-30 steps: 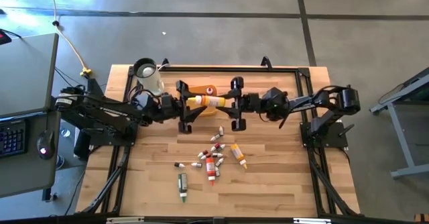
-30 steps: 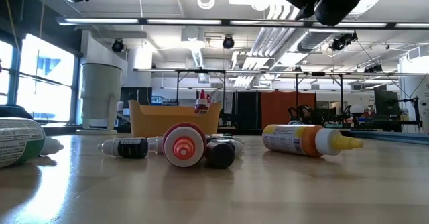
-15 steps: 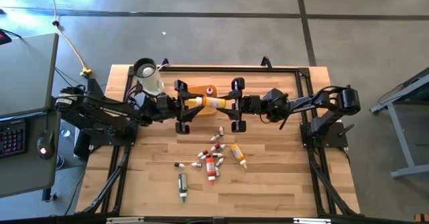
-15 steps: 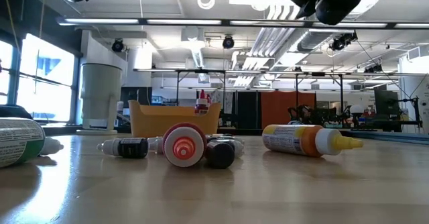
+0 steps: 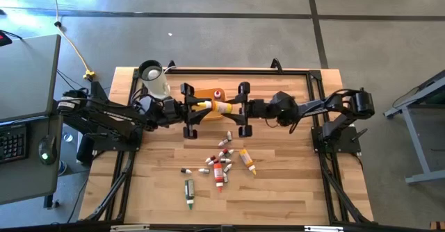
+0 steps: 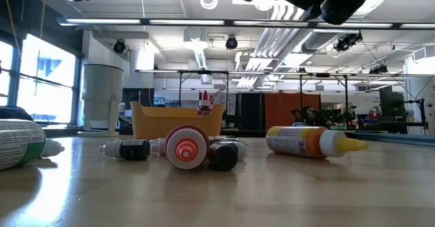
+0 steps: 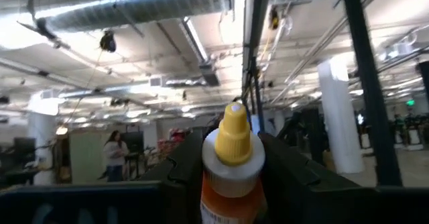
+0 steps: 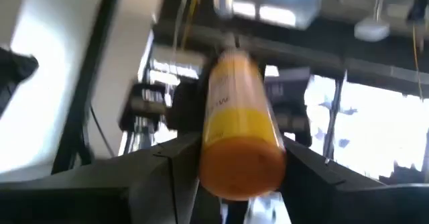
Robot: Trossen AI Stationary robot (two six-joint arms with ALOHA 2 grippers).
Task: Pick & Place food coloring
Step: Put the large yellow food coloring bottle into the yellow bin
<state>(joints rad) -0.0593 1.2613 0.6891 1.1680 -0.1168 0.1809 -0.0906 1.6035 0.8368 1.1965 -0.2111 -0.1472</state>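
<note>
**Two grippers meet on one orange bottle above the tray**

An orange bottle (image 5: 214, 106) with a yellow cap hangs in the air over the yellow-orange tray (image 5: 208, 93), lying level between the two arms. The left gripper (image 5: 195, 107) has its fingers clamped on the bottle's capped end; in the left wrist view the bottle (image 7: 231, 170) sits squeezed between the two dark fingers (image 7: 184, 177). The right gripper (image 5: 240, 108) faces it from the other side of the tray, its fingers (image 8: 167, 163) set either side of the bottle's flat end (image 8: 240, 133); I cannot tell whether they press on it.

A red bottle (image 5: 217, 93) stands inside the tray. The white jug (image 5: 153, 79) stands just beside the tray, on the left arm's side. The other food coloring bottles (image 5: 221, 164) lie scattered on the wooden table (image 5: 292, 183), well apart from the tray; in the low view they lie on their sides in front of it (image 6: 187, 145).
</note>
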